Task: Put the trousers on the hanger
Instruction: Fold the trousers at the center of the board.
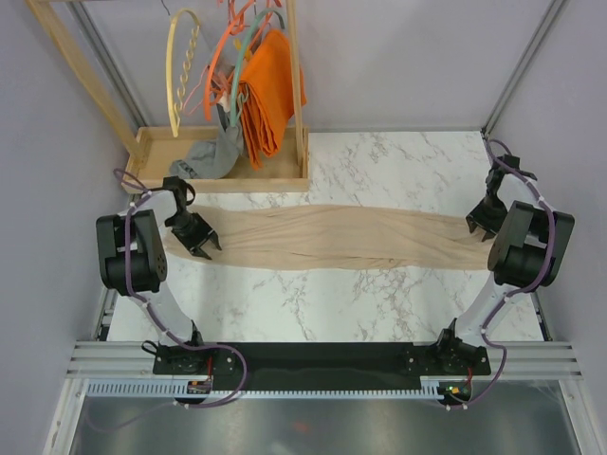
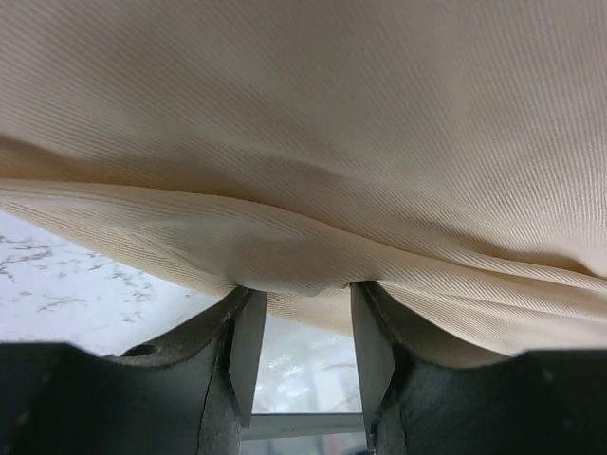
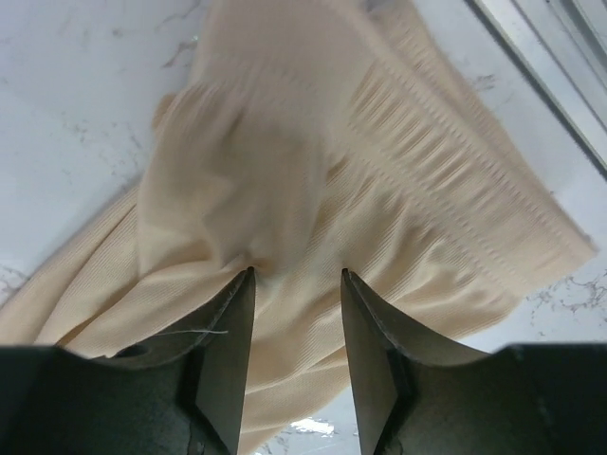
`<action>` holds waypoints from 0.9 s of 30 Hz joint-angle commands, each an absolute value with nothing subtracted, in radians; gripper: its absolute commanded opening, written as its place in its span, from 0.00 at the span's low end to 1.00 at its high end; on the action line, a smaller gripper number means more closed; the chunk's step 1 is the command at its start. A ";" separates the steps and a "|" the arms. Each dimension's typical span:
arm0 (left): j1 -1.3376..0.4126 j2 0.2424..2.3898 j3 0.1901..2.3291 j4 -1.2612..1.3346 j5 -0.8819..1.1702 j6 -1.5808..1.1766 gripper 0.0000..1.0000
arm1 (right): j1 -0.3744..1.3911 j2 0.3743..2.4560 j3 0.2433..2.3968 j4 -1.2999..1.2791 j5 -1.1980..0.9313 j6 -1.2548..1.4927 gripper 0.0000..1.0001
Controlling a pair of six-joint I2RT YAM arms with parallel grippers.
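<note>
Marble table point(image 1: 379, 313), trousers point(image 1: 341, 237) lengthwise left-right

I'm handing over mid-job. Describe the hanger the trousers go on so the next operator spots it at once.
Look at the wooden rack at the table's far left corner. The hanger hangs at its left end: a big pale cream arch with a twisted spiral bar. Its neighbours are thinner orange hangers and a teal hanger holding an orange cloth.

You see the trousers point(image 1: 332, 235), thin light beige ribbed fabric, stretched in a long band from 9 to 3 o'clock across the middle of the view. The hanger point(image 1: 183, 71), a pale cream arch with a twisted bar, hangs upright at 11 o'clock.
</note>
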State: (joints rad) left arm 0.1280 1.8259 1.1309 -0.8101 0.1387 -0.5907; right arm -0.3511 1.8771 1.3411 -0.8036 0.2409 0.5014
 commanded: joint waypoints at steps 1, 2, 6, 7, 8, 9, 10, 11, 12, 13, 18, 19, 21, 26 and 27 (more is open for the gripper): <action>0.219 1.861 1.065 -0.775 0.103 -0.534 0.49 | -0.379 1.907 1.402 -0.802 0.238 0.491 0.50; 0.236 1.855 1.059 -0.775 0.098 -0.534 0.49 | -0.377 1.907 1.408 -0.807 0.229 0.479 0.50; 0.313 1.844 1.049 -0.776 0.072 -0.531 0.49 | -0.328 1.884 1.442 -0.842 0.170 0.436 0.55; 0.328 1.839 1.051 -0.776 0.072 -0.528 0.50 | -0.319 1.885 1.478 -0.888 0.172 0.427 0.56; 0.356 1.838 1.054 -0.778 0.072 -0.529 0.49 | -0.311 1.884 1.494 -0.905 0.173 0.420 0.56; 0.363 1.830 1.063 -0.779 0.069 -0.531 0.49 | -0.308 1.866 1.500 -0.916 0.167 0.417 0.59; 0.368 1.824 1.071 -0.781 0.068 -0.529 0.49 | -0.307 1.849 1.490 -0.922 0.149 0.420 0.60; 0.370 1.816 1.078 -0.785 0.064 -0.529 0.49 | -0.307 1.812 1.477 -0.925 0.138 0.426 0.65; 0.367 1.792 1.081 -0.784 0.071 -0.532 0.49 | -0.307 1.793 1.457 -0.923 0.126 0.439 0.69; 0.367 1.778 1.083 -0.782 0.083 -0.541 0.49 | -0.307 1.777 1.410 -0.922 0.111 0.440 0.70; 0.299 1.691 1.080 -0.782 0.162 -0.577 0.51 | -0.325 1.669 1.249 -0.887 0.117 0.428 0.73; 0.269 1.654 1.078 -0.782 0.175 -0.587 0.51 | -0.330 1.655 1.235 -0.870 0.120 0.426 0.73; 0.233 1.622 1.081 -0.778 0.208 -0.615 0.54 | -0.354 1.617 1.212 -0.864 0.130 0.429 0.73; 0.083 1.554 1.109 -0.744 0.270 -0.617 0.59 | -0.425 1.580 1.186 -0.839 0.158 0.352 0.73; 0.065 1.551 1.105 -0.735 0.293 -0.611 0.59 | -0.455 1.583 1.192 -0.836 0.155 0.333 0.73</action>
State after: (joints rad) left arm 0.1188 1.5875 1.0821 -0.7795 0.2131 -0.5991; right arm -0.4080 1.6226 1.1847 -0.8753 0.1352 0.4023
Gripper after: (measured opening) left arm 0.585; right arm 0.731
